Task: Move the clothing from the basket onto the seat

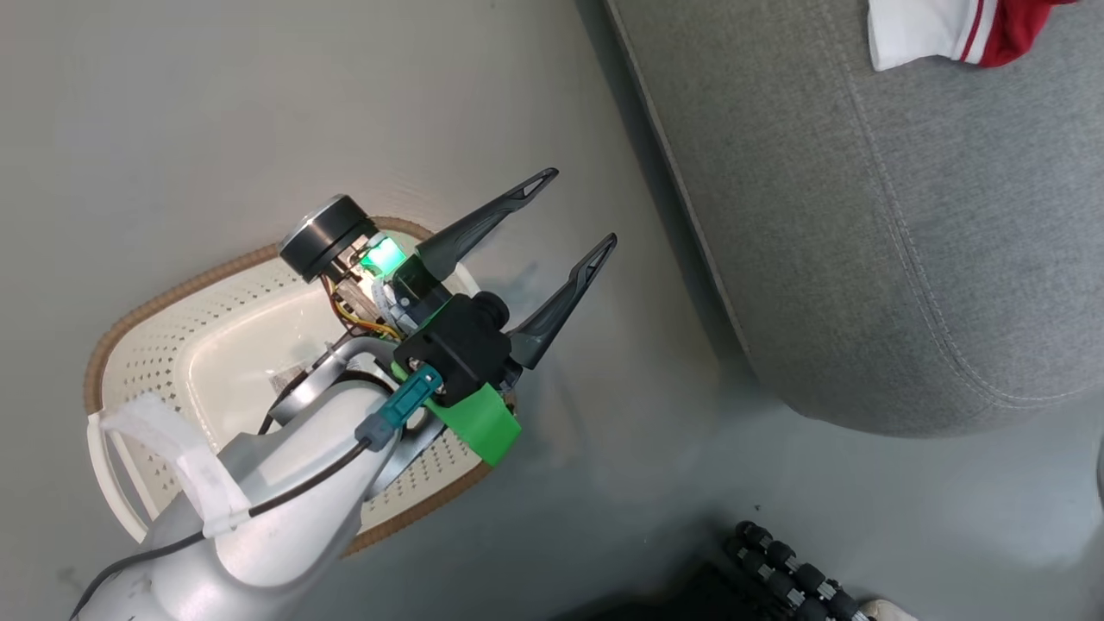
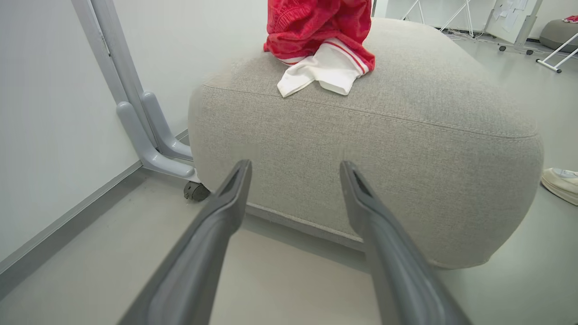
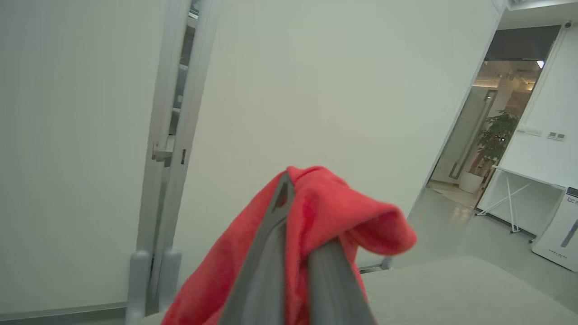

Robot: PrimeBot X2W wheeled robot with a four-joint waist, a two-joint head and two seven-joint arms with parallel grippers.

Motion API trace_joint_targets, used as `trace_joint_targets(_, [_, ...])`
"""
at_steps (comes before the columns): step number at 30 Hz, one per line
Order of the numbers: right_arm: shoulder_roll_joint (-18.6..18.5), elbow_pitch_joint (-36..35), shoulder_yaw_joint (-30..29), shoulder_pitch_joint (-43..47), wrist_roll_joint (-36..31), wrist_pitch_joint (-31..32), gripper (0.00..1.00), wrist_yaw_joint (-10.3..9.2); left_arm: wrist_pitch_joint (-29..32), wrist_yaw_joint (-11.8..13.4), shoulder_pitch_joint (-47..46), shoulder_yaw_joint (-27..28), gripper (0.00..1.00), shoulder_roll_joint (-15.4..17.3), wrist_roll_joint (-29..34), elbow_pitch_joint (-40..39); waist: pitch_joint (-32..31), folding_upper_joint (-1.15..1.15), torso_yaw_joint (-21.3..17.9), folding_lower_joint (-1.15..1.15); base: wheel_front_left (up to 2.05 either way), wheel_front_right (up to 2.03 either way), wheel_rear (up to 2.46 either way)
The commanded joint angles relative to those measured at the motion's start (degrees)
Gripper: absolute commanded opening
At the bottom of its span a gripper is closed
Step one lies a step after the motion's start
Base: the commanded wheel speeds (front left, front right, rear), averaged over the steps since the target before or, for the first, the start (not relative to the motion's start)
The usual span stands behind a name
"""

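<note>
My left gripper (image 1: 582,205) hovers open above the far rim of the cream basket (image 1: 164,345), fingers pointing toward the grey seat (image 1: 906,241). The bare part of the basket's base holds no fabric; my arm hides the rest. In the left wrist view the open left gripper (image 2: 294,164) faces the side of the seat (image 2: 361,149), where red clothing (image 2: 316,27) with a white striped cuff lies on top. That clothing (image 1: 949,34) also shows at the seat's far edge. My right gripper (image 3: 298,216) is shut on red clothing (image 3: 325,212), held up above the seat (image 3: 451,289).
A grey wheeled frame leg (image 2: 153,135) stands against the white wall left of the seat. A pale shoe (image 2: 560,183) rests on the floor at the seat's right. A black ribbed part (image 1: 785,569) lies low on the floor. An open doorway (image 3: 496,135) is beyond.
</note>
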Motion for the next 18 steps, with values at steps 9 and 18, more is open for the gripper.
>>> trace_joint_targets(9, [4.7, 8.5, -2.8, 4.5, -1.9, 0.0, 0.00, -0.08, 0.2, -0.1, -2.0, -0.7, 1.00, 0.5, 0.5, -0.8, 3.0, 0.52, 1.1, -0.01, 0.00, 0.00, 0.00])
trace_joint_targets(18, [7.2, 13.5, -4.0, 10.6, -1.9, 0.0, 0.00, -0.08, -0.3, 0.4, -3.2, -0.9, 1.00, 0.2, 0.2, -1.2, 2.7, 0.52, 1.6, -0.01, 0.00, 0.00, 0.00])
